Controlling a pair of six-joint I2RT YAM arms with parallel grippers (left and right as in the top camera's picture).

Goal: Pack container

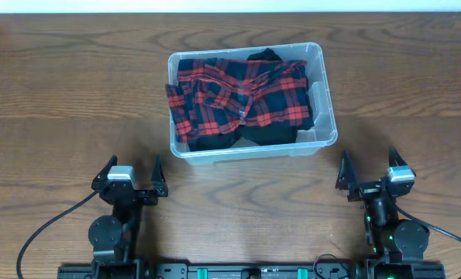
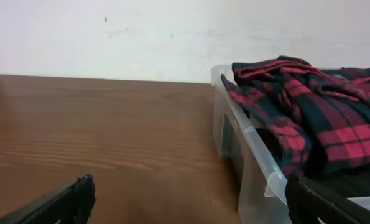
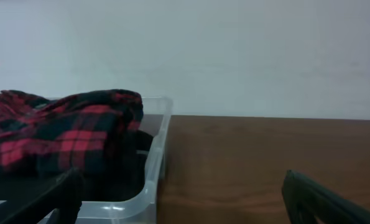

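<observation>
Overhead view: container [image 1: 249,150] sits at 12 o'clock on desk [image 1: 60,101].
Inside: red plaid shirt [image 1: 245,93], packed already.
Left claw [image 1: 134,163]: spread, empty.
Right claw [image 1: 368,159]: spread, empty.
Left to do: maybe nothing.

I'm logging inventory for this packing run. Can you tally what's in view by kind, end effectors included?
Clear container: 1
Red-and-black plaid garment: 1
Black cloth beneath it: 1
End effectors, both open: 2 (left end effector, right end effector)
Total: 5
</observation>
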